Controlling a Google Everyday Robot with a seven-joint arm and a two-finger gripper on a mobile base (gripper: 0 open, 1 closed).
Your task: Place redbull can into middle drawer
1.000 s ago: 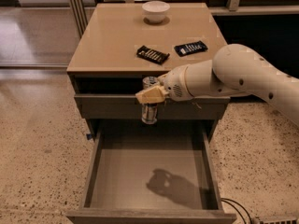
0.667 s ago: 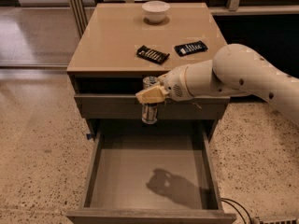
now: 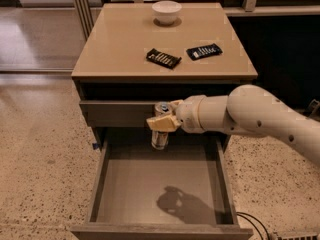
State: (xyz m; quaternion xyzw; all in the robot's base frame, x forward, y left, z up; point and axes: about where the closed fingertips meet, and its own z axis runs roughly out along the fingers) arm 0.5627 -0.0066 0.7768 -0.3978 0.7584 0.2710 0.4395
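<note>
The redbull can [image 3: 160, 136] is a slim silver-and-blue can held upright in my gripper [image 3: 163, 120], whose pale fingers are shut around its upper half. It hangs above the back part of the open middle drawer [image 3: 160, 186], a wide grey drawer with a smooth floor pulled far out of the cabinet. The can's bottom is clear of the drawer floor. My white arm [image 3: 250, 119] reaches in from the right.
The beige cabinet top [image 3: 125, 49] carries a white bowl [image 3: 166, 11] at the back and two dark flat snack packets [image 3: 163, 58] [image 3: 204, 51]. The shut upper drawer front [image 3: 115, 113] is right behind the can. A cable [image 3: 250, 223] lies on the speckled floor at the lower right.
The arm and the can have lowered slightly toward the drawer; the grip is unchanged.
</note>
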